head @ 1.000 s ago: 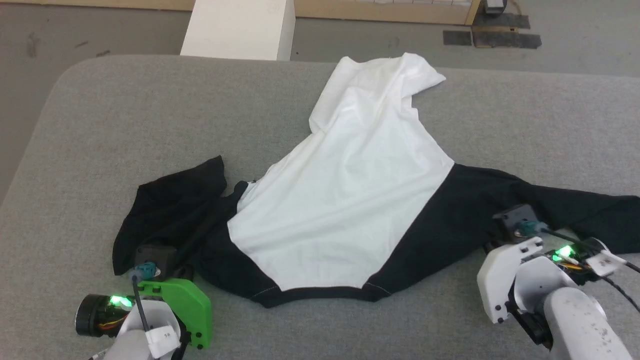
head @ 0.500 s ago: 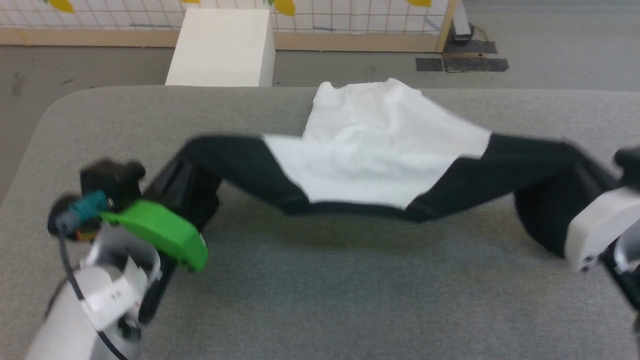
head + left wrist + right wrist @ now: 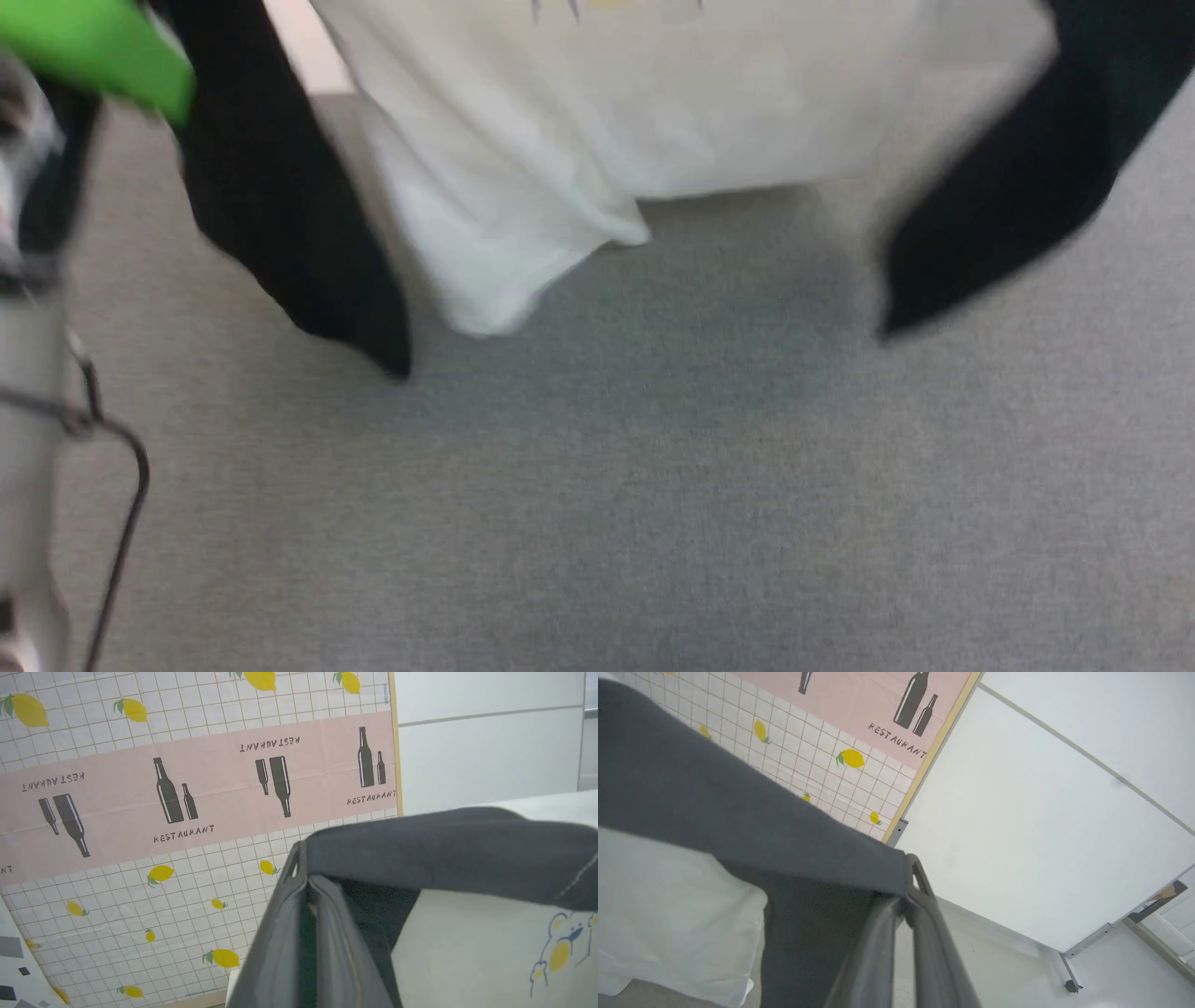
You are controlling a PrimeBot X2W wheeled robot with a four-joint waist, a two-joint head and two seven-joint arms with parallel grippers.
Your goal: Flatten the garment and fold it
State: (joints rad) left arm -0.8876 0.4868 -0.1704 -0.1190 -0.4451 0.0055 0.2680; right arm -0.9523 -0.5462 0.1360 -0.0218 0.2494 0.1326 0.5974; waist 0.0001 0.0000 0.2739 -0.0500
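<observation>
1. Above the grey surface (image 3: pixel 653 485), the garment (image 3: pixel 560 140) is hanging spread between the robot's two arms. Its white body is drooping in the middle and a black sleeve (image 3: pixel 280 215) is dangling at each side. The head view is blurring the cloth, so whether the hem is touching the surface cannot be told.
2. On the white front, a small cartoon bear print (image 3: pixel 560 947) is showing in the left wrist view.
3. The left hand (image 3: pixel 304 872) is pinching the garment's black cloth, its two dark fingers pressing together on the fabric at their tips.
4. The right hand (image 3: pixel 909 891) is gripping black cloth at the other side the same way, fingers clamping tight on it.
5. A green cover (image 3: pixel 93 47) on the left arm is sitting at the upper left of the head view.
6. Behind the hands, a lemon-and-bottle wall covering (image 3: pixel 140 802) lettered "RESTAURANT" is backing the scene, beside a plain white wall panel (image 3: pixel 1017 812).
</observation>
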